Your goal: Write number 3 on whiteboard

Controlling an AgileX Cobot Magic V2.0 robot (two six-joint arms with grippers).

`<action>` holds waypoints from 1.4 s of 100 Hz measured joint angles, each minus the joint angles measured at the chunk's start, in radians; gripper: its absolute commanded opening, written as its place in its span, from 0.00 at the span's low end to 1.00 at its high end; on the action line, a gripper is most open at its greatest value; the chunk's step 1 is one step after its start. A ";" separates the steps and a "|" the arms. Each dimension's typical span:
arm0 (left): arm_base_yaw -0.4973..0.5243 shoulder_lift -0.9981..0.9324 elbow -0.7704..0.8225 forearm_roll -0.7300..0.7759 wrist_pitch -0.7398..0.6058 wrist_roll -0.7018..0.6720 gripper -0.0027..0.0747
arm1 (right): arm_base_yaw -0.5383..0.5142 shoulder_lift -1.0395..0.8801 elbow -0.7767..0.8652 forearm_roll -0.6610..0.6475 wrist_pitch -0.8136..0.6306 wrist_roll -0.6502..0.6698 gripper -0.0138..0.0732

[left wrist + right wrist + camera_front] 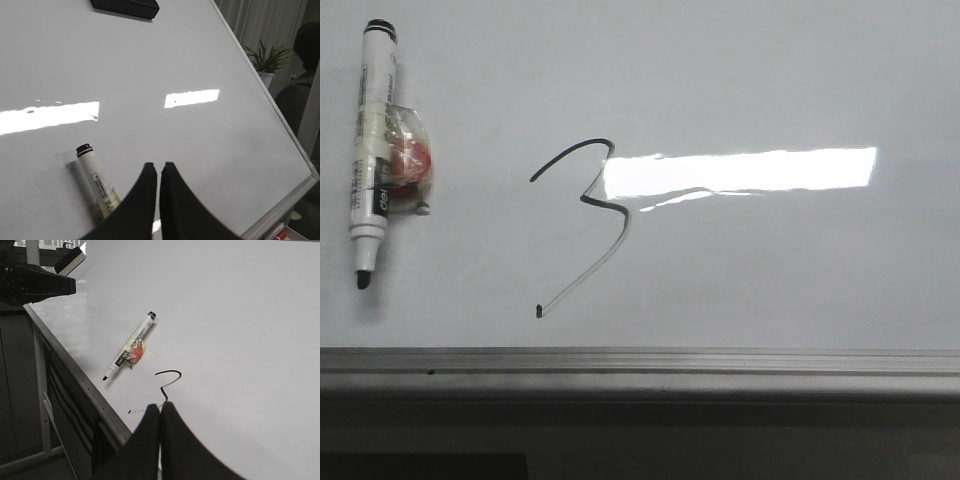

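The whiteboard (pixel 770 80) fills the front view, with its grey metal frame along the near edge. A thin black angular number 3 (pixel 590 205) is drawn near its middle, its long lower stroke fading to grey and ending in a dot. It also shows in the right wrist view (pixel 167 382). The marker pen (pixel 372 150), uncapped, with a clear wrap holding something red, lies on the board at the far left; it also shows in both wrist views (pixel 95 182) (pixel 129 352). My left gripper (pixel 159 165) is shut and empty above the board. My right gripper (pixel 160 405) is shut and empty.
A black eraser (pixel 125 6) lies at the far end of the board. A bright rectangular light reflection (pixel 740 170) lies right of the 3. A potted plant (pixel 267 60) and a seated person (pixel 302 85) are beyond the board's side. A black stand (pixel 35 282) is by the board's edge.
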 measured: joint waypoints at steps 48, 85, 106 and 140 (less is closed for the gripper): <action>0.088 0.000 0.089 0.223 -0.073 -0.150 0.01 | 0.000 0.000 0.000 0.000 0.000 0.002 0.10; 0.576 -0.023 0.138 0.571 0.075 -0.341 0.01 | 0.000 0.000 0.000 0.000 0.000 0.002 0.10; 0.792 -0.161 0.206 0.594 0.130 -0.345 0.01 | 0.000 0.000 0.000 0.000 0.000 0.002 0.10; 0.833 -0.258 0.208 0.667 0.382 -0.421 0.01 | 0.000 0.000 0.000 0.001 0.000 0.002 0.10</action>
